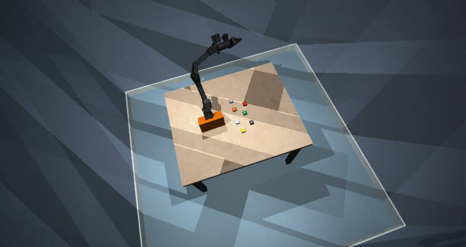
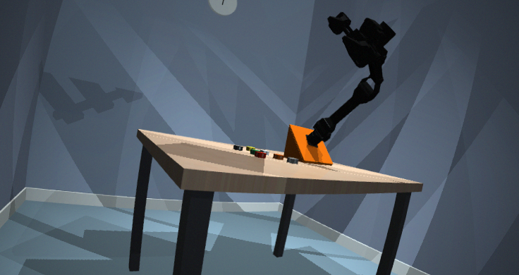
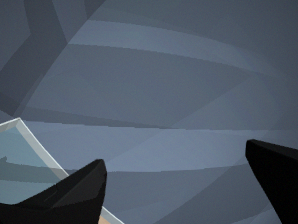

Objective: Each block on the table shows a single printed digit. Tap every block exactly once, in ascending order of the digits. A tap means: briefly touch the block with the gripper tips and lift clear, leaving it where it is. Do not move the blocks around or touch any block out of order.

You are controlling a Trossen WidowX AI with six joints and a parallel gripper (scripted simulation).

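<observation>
My gripper [image 3: 178, 159] [image 1: 240, 39] is open and empty, raised high above the table and the blocks. A grey block [image 1: 230, 101] [image 2: 292, 160], a red block [image 1: 244, 103] [image 2: 260, 154], an orange block [image 1: 234, 109] [image 2: 278, 156], a green block [image 1: 244, 113] [image 2: 253, 151], a white block [image 1: 237, 121], a dark block [image 1: 251, 122] [image 2: 237, 147] and a yellow block [image 1: 242, 130] [image 2: 250, 148] lie apart on the table. Their digits are too small to read. No block shows in the wrist view.
The table [image 1: 202, 161] [image 2: 225, 179] carries an orange wedge-shaped base [image 1: 211, 124] [image 2: 312, 149], on which the arm stands, beside the blocks. A round clock [image 2: 222, 0] hangs on the wall in the exterior view.
</observation>
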